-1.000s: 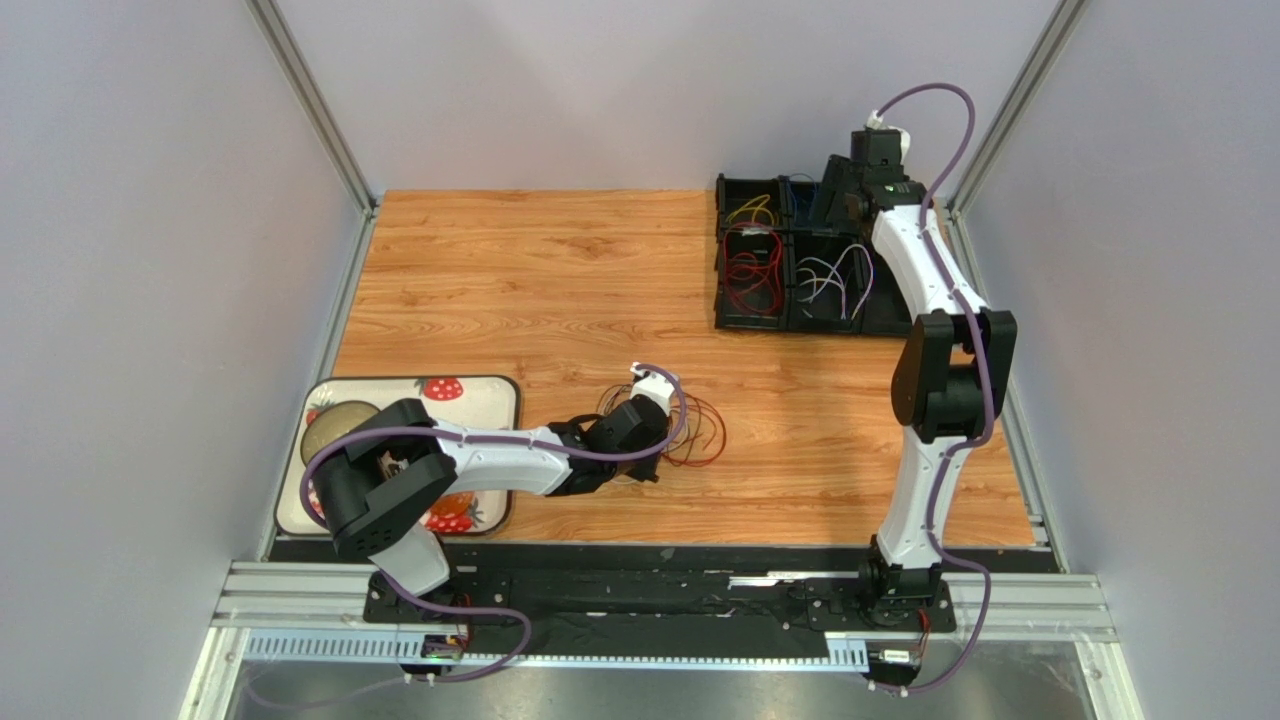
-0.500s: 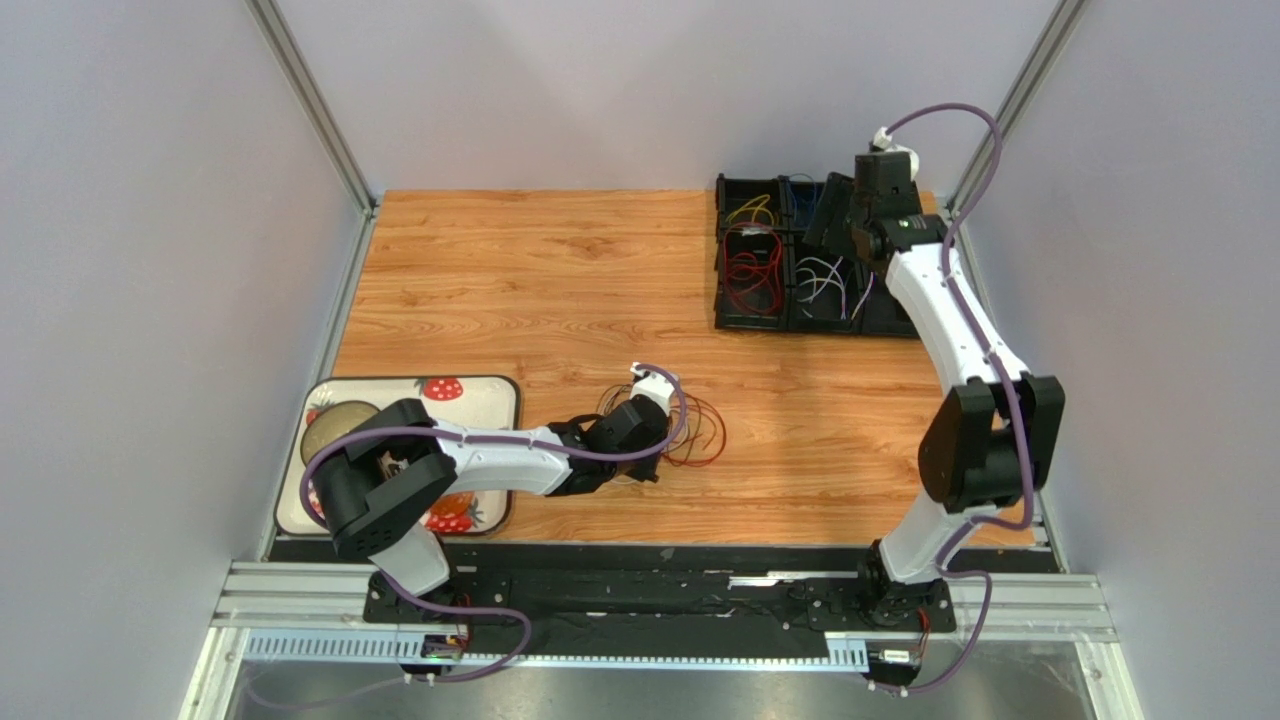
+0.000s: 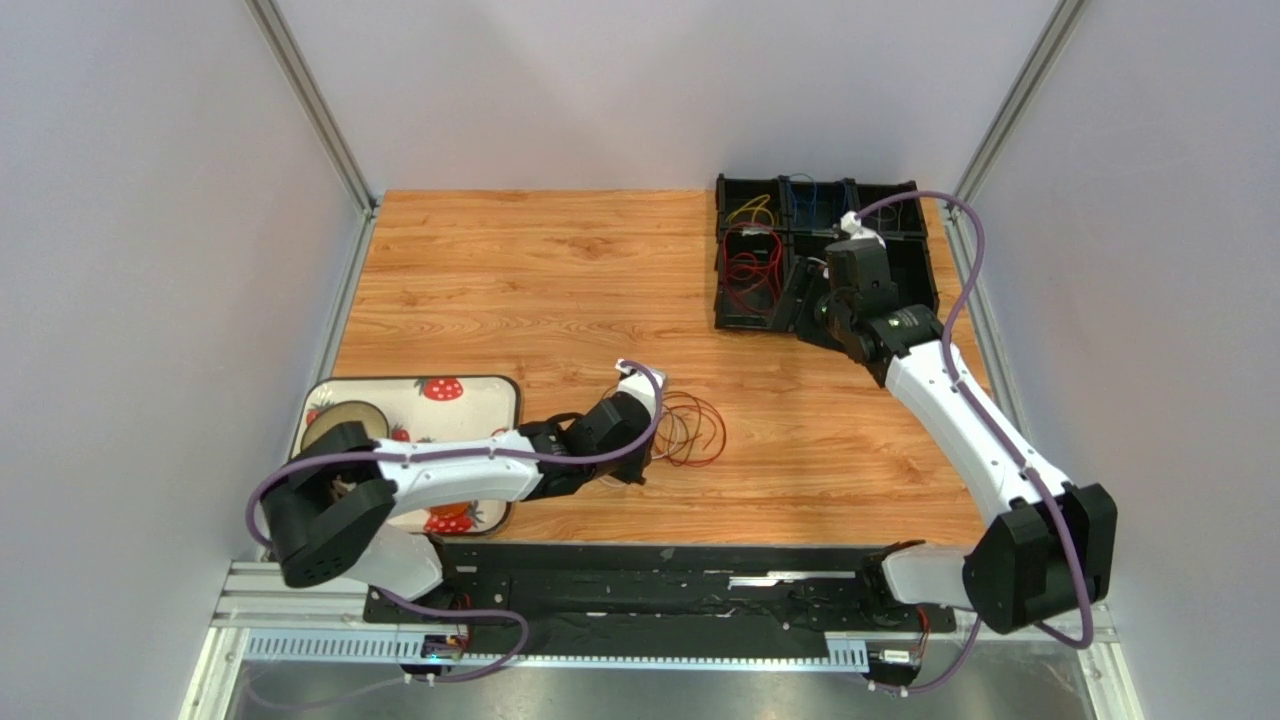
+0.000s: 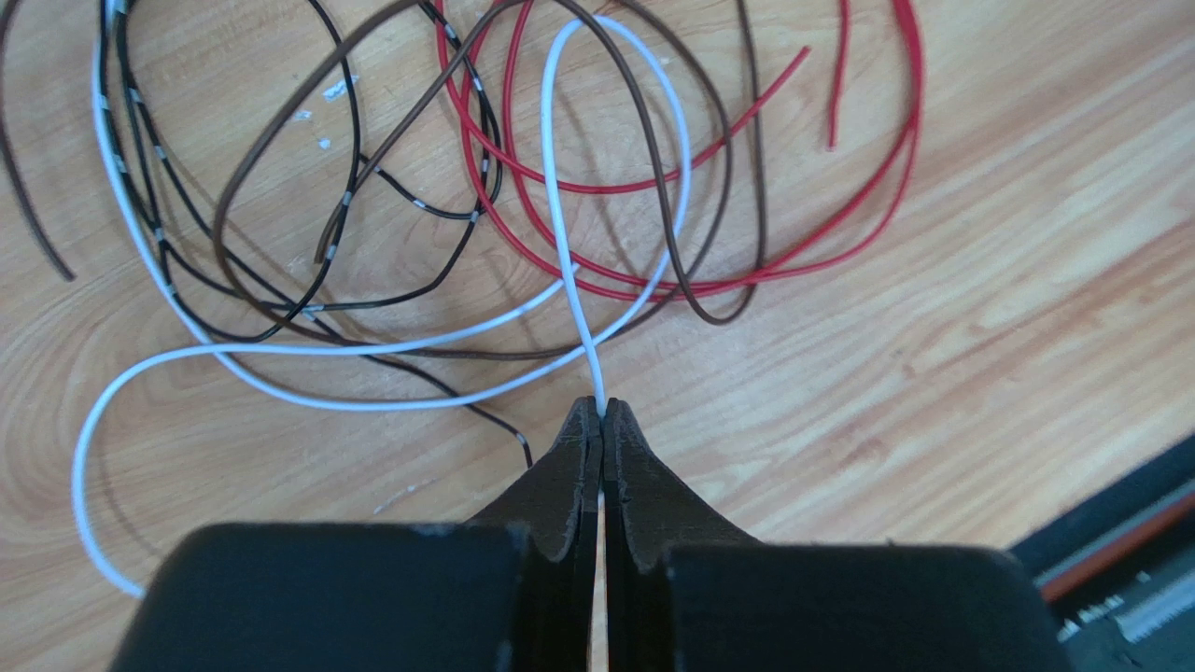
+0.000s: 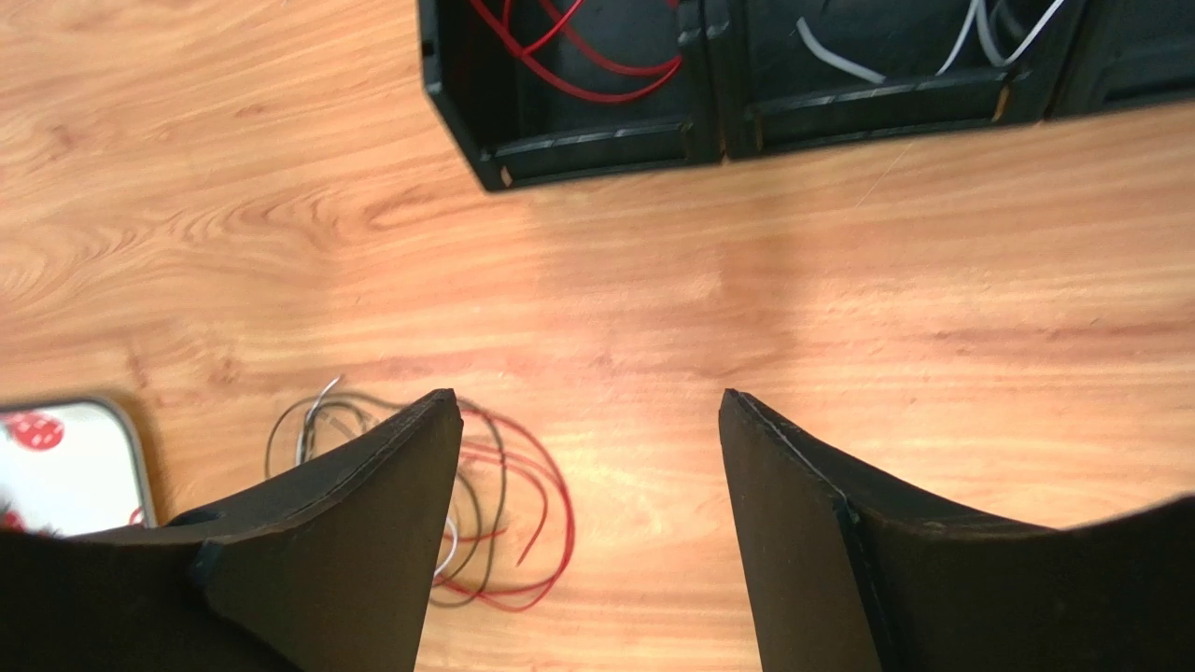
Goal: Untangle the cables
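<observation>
A tangle of thin cables [image 3: 684,429] lies on the wooden table near its middle front: red, white, dark brown and black loops. In the left wrist view my left gripper [image 4: 602,415] is shut on the end of the white cable [image 4: 558,210], which loops up through the red cable [image 4: 856,210] and the brown ones. In the top view the left gripper [image 3: 649,459] sits at the tangle's left edge. My right gripper [image 5: 589,406] is open and empty, held above the table between the black tray [image 3: 751,318] and the tangle [image 5: 491,504].
The black compartment tray [image 5: 589,147] at the back right holds sorted red, yellow, white and blue wires. A strawberry-patterned tray [image 3: 466,393] lies at the front left, under the left arm. A black rail [image 4: 1122,546] runs along the table's near edge.
The right arm has swung from over the black tray toward the front and left, now hovering just before the tray. The left arm has shifted slightly left, still at the tangle.
</observation>
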Controlling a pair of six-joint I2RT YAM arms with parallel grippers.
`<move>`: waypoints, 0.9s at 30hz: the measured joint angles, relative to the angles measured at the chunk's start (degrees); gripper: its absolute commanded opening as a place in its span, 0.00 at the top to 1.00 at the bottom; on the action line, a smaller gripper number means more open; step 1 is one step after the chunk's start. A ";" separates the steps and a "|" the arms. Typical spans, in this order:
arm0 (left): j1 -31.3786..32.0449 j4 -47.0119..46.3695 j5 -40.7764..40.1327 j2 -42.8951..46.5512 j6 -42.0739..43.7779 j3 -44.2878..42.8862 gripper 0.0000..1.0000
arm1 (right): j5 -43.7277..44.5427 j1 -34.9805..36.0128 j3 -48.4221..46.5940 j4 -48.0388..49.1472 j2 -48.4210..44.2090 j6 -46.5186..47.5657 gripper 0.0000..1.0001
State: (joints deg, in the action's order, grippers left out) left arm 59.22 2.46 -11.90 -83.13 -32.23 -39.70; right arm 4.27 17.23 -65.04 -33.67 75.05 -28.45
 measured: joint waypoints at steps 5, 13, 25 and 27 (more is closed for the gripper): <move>0.00 4.79 0.35 6.01 0.44 -3.82 1.00 | -2.21 3.78 2.38 0.31 -4.85 -2.19 0.31; 0.00 11.30 0.22 14.38 0.66 -9.64 1.00 | -8.09 6.95 7.67 0.94 -9.38 -5.27 0.34; 0.00 21.09 -0.63 18.97 3.28 -20.41 1.00 | -11.96 13.00 11.93 2.73 -11.93 -7.98 0.34; 0.00 22.51 -0.66 19.45 3.89 -22.67 1.00 | -13.57 14.36 12.81 4.13 -12.24 -8.04 0.34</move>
State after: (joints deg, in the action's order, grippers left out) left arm 59.22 24.97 -12.56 -63.68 -28.34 -62.37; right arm -9.30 31.59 -52.23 -29.54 62.81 -36.49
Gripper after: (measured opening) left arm 0.008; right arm 0.656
